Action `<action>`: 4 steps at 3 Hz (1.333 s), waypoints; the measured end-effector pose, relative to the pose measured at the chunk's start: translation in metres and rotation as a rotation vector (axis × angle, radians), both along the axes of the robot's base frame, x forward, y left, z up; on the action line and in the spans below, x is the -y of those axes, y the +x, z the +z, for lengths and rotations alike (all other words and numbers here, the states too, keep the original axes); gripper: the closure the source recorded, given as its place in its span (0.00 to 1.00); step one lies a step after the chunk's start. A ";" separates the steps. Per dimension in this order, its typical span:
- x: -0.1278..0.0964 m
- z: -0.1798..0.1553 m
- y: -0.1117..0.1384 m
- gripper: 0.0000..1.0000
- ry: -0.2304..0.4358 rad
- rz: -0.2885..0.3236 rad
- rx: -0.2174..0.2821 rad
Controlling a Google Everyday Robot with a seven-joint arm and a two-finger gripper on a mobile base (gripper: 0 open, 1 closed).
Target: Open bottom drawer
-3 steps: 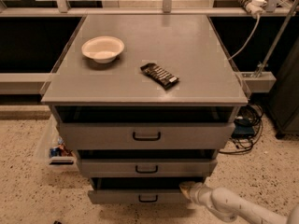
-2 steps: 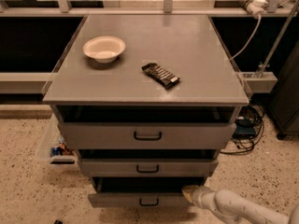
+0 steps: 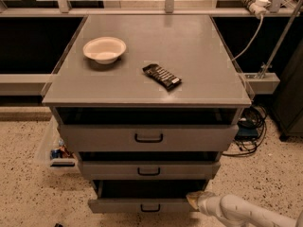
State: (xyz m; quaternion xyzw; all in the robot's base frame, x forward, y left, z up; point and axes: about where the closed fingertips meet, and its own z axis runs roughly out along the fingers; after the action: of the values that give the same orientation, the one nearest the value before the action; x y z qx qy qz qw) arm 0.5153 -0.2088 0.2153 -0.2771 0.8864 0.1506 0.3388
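Note:
The bottom drawer (image 3: pixel 118 205) is the lowest, narrowest grey front of the cabinet, with a small black loop handle (image 3: pixel 150 207). It stands pulled out a little, with a dark gap above its front. My gripper (image 3: pixel 193 200) on the white arm (image 3: pixel 236 211) sits at the right end of that drawer front, touching or very near its top edge. The middle drawer (image 3: pixel 148 170) and the top drawer (image 3: pixel 147 137) sit above it.
A white bowl (image 3: pixel 104 49) and a dark snack bar (image 3: pixel 162 75) lie on the grey cabinet top (image 3: pixel 199 46). A clear plastic bin (image 3: pixel 51 148) stands on the speckled floor at the left. Cables (image 3: pixel 248 124) lie at the right.
The bottom drawer has come out slightly further. My gripper has stayed at its right end and shifted a little toward the camera with it.

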 end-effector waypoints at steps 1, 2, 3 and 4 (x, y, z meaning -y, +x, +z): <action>0.000 0.000 0.000 1.00 0.000 0.000 0.000; -0.019 0.026 0.022 1.00 -0.004 0.046 0.073; -0.022 0.020 0.025 1.00 -0.003 0.041 0.062; -0.033 -0.027 0.050 1.00 0.003 0.015 0.000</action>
State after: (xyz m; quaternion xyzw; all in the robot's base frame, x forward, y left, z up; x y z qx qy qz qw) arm 0.5656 -0.1755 0.1882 -0.2833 0.8840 0.1544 0.3383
